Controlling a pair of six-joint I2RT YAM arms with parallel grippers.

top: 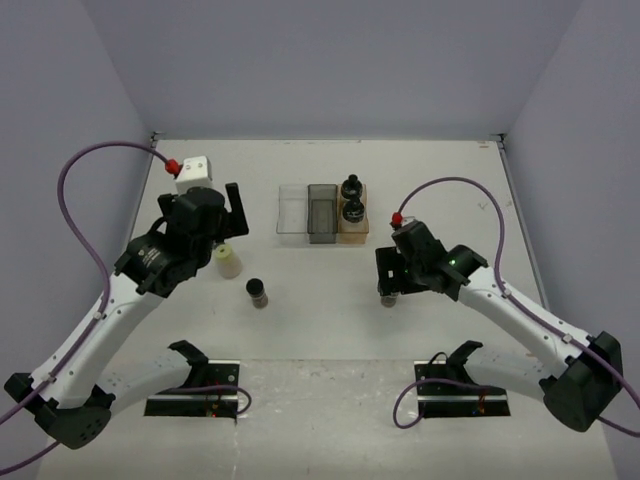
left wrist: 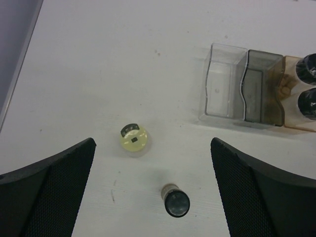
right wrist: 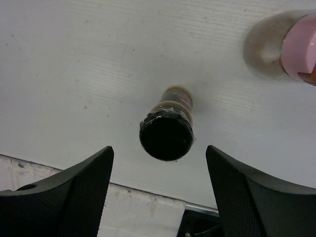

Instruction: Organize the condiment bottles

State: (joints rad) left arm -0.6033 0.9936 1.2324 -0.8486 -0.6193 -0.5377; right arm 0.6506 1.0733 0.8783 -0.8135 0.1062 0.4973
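A yellow-green-capped bottle (top: 228,260) and a black-capped bottle (top: 258,292) stand loose on the table left of centre. My left gripper (top: 200,214) is open and empty, above and behind them; its wrist view shows both bottles, the yellow-green cap (left wrist: 134,138) and the black cap (left wrist: 177,202), between its spread fingers (left wrist: 59,187). My right gripper (top: 389,276) is open, above another black-capped bottle (right wrist: 167,136) that stands upright, untouched. A pink-capped bottle (right wrist: 299,47) stands close by, hidden in the top view. Two black-capped bottles (top: 351,198) stand in the tray's tan compartment.
The three-part tray (top: 292,212) sits at the back centre; its clear compartment (left wrist: 223,89) and grey compartment (left wrist: 261,91) hold nothing. The table's near edge (right wrist: 123,197) shows low in the right gripper's wrist view. Purple cables loop from both arms.
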